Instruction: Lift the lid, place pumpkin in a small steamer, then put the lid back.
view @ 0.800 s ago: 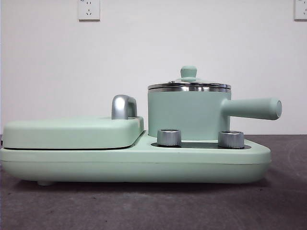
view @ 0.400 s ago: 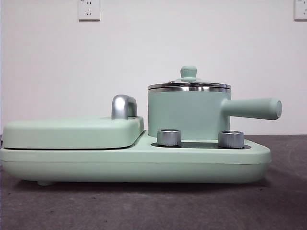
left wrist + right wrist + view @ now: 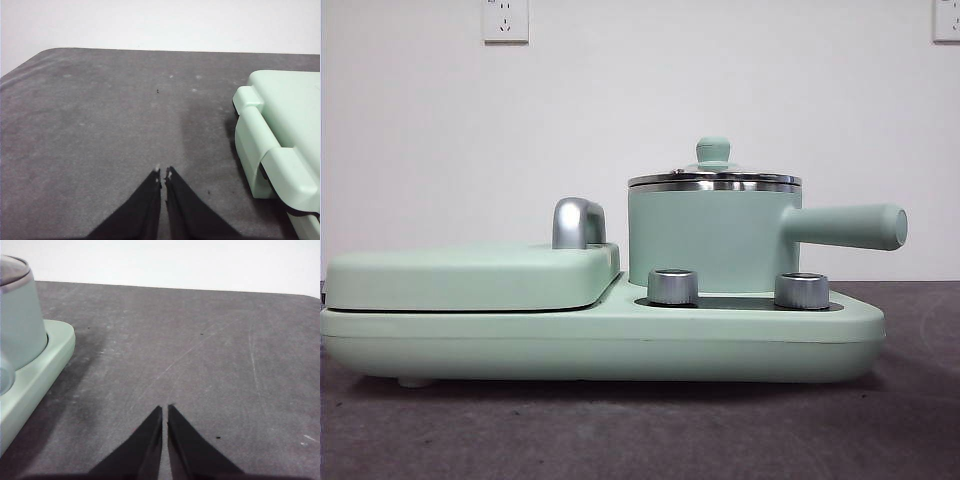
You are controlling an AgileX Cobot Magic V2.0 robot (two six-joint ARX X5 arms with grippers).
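Observation:
The small steamer (image 3: 710, 238), a mint-green pot with a long side handle, stands on the right half of a mint-green cooker base (image 3: 600, 340). The lid (image 3: 713, 178) rests shut on it, its mint knob on top. The steamer's side (image 3: 17, 320) also shows in the right wrist view. The pumpkin is out of view. My left gripper (image 3: 163, 174) hangs shut over bare table beside the cooker's griddle end. My right gripper (image 3: 164, 410) is shut over bare table, off to the steamer's side. Neither arm appears in the front view.
A flat mint-green griddle cover (image 3: 470, 275) with a chrome handle (image 3: 578, 222) fills the base's left half. Two chrome dials (image 3: 672, 286) sit in front of the pot. The table is dark grey (image 3: 100, 125), with a white wall behind.

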